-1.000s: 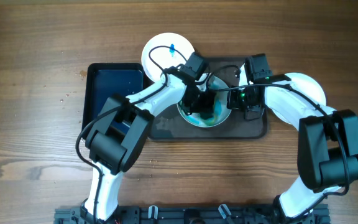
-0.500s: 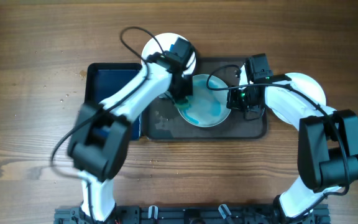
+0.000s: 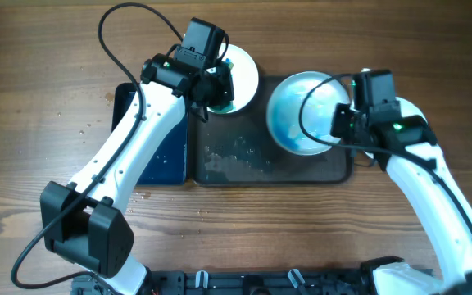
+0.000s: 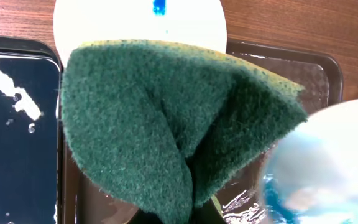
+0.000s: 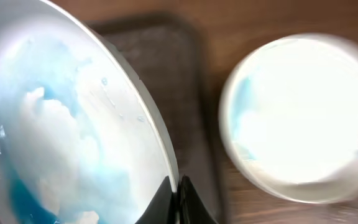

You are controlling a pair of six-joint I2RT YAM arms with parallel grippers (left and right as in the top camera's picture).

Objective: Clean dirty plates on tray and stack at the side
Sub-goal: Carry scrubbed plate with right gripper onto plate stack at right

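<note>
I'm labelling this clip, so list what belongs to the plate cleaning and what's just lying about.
Job: sponge in the left jaws; smeared plate in the right jaws; brown tray; spotted plate behind it; white plate at the right.
Lying about: blue tray, probably; specks on the table.
</note>
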